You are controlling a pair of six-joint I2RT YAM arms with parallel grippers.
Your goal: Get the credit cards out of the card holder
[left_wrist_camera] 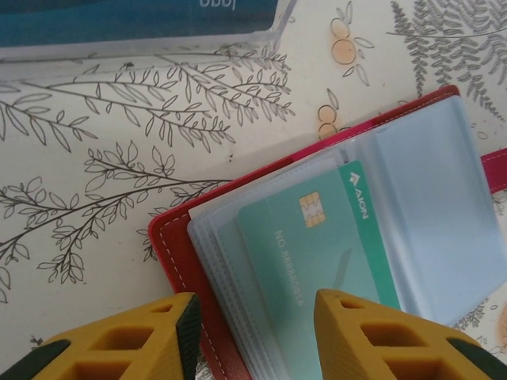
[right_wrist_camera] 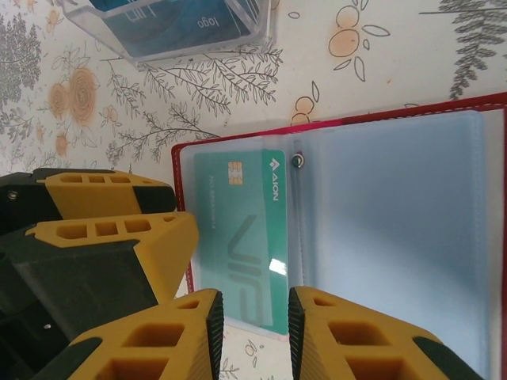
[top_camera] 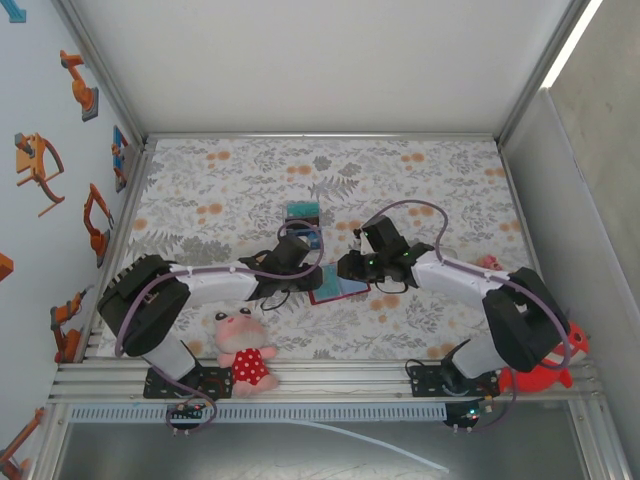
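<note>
- we see the wallet (left_wrist_camera: pixel 170 245) lying open on the flowered table (top_camera: pixel 420 190), about mid-table, between the tips of the two grippers.
- its clear sleeves face up. a teal card (right_wrist_camera: pixel 238 237) with a gold chip sits in the sleeve beside one red edge of the wallet.
- the left gripper (left_wrist_camera: pixel 255 317) hangs over that same edge with its jaws part open.
- one of its yellow fingers (left_wrist_camera: pixel 135 344) is over bare table just outside the red rim, and the other is over the card.
- the rim and sleeves lie flat in the gap between them, and nothing is clamped.
- the right gripper (right_wrist_camera: pixel 255 305) has its jaws narrow, and the near end of the card lies between its tips.
- its pads do not pinch the card but only hover above it.
- from the right wrist camera, the left gripper's fingers stand just beside the wallet's red edge, close to the right gripper.
- a clear box (top_camera: pixel 303 213) holding blue cards (right_wrist_camera: pixel 178 24) sits on the table just beyond the left gripper, apart from the wallet.
- a plush toy (top_camera: pixel 243 352) in a red dotted dress lies near the left arm's base, well apart from the wallet.
</note>
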